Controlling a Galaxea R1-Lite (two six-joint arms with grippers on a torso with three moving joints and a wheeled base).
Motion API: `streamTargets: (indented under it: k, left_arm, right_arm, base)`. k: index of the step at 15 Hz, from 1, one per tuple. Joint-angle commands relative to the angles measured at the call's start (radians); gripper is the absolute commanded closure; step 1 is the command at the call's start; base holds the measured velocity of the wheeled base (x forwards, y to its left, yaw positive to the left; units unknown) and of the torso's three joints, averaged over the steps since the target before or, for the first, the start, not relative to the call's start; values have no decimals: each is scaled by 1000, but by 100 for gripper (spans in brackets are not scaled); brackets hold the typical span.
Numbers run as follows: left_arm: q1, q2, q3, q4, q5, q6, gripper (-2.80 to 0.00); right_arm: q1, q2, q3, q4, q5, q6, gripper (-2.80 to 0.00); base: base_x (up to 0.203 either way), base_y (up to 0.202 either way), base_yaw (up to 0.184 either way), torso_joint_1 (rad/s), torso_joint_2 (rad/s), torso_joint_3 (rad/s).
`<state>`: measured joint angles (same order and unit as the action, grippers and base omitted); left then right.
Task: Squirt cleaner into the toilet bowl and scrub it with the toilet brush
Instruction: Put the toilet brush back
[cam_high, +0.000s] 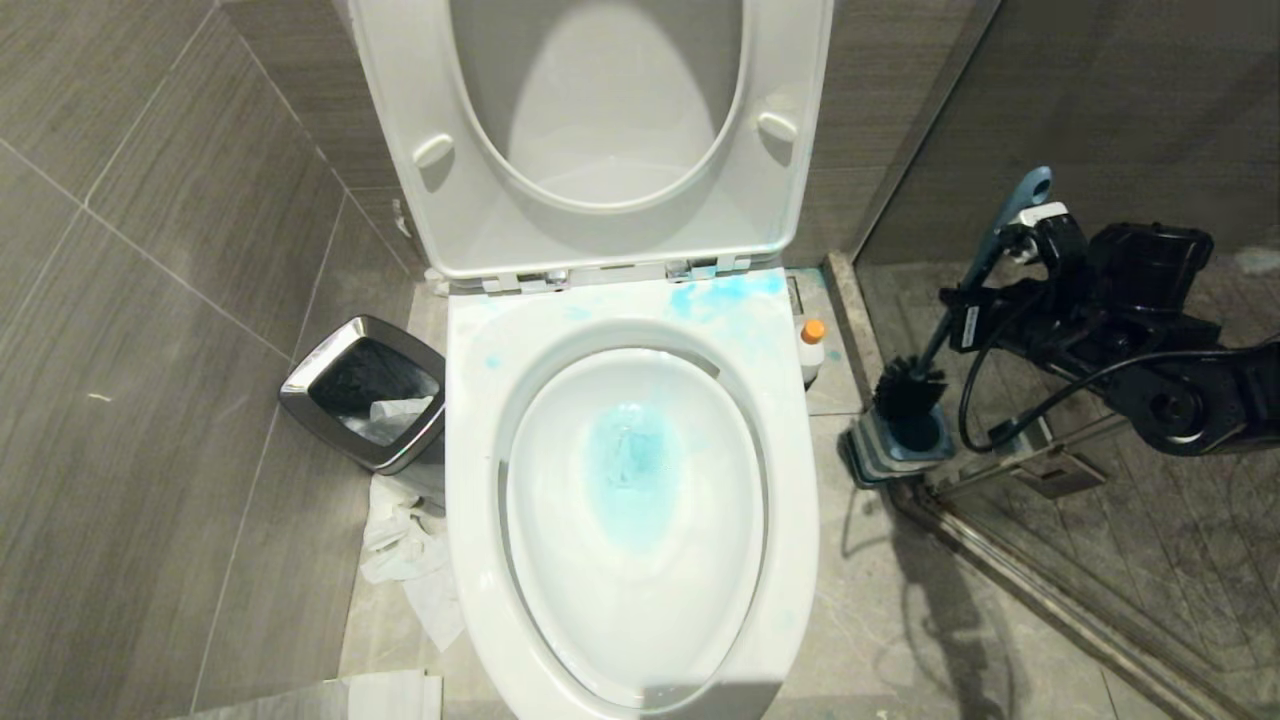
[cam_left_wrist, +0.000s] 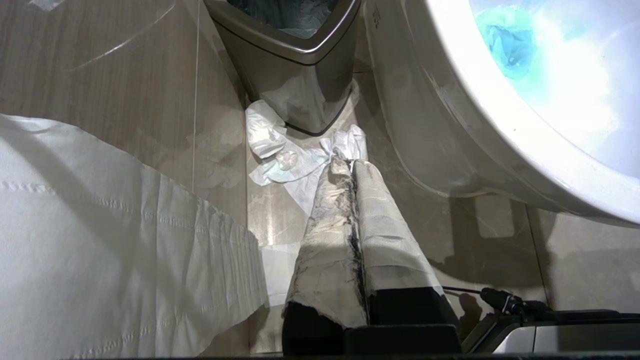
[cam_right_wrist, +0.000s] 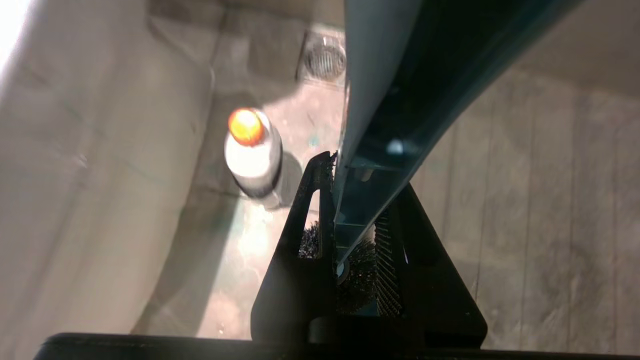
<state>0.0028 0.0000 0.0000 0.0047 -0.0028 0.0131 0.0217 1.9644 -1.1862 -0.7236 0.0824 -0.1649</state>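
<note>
The white toilet bowl (cam_high: 470, 420) stands open, seat and lid up, with blue liquid pooled in its basin and blue smears on the back rim. The cleaner (cam_high: 812, 350), a small white bottle with an orange cap, stands on the floor beside the bowl's right side and shows as the cleaner (cam_right_wrist: 252, 150). My right gripper (cam_high: 1030, 235) is shut on the toilet brush (cam_high: 985, 260) near the middle of its slate-blue handle. Its black bristle head (cam_high: 908, 390) sits at the mouth of the holder (cam_high: 895, 450). In the right wrist view the gripper (cam_right_wrist: 360, 175) clamps the handle (cam_right_wrist: 385, 100).
A steel-rimmed waste bin (cam_high: 365, 400) stands left of the bowl with crumpled paper (cam_high: 410, 550) on the floor by it. My left gripper (cam_left_wrist: 350, 162), fingers taped white, hangs shut and idle near that paper. A glass partition and its threshold (cam_high: 1000, 560) run behind the holder.
</note>
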Motion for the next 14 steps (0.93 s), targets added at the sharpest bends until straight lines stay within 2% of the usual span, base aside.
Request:
streamTargets:
  k: [1, 8, 14]
  left_arm:
    - [0, 2, 0, 0, 0, 1, 0]
    - [0, 2, 0, 0, 0, -1, 0]
    - [0, 2, 0, 0, 0, 2, 0]
  right_arm:
    - [-11, 70, -2, -30, 3, -1, 0]
    - [-124, 180, 1, -119, 47, -2, 0]
    - [-148, 309, -13, -249, 73, -2, 0]
  base:
    - [0, 0, 0, 0, 0, 0]
    - [0, 0, 0, 0, 0, 0]
    - [0, 0, 0, 0, 0, 0]
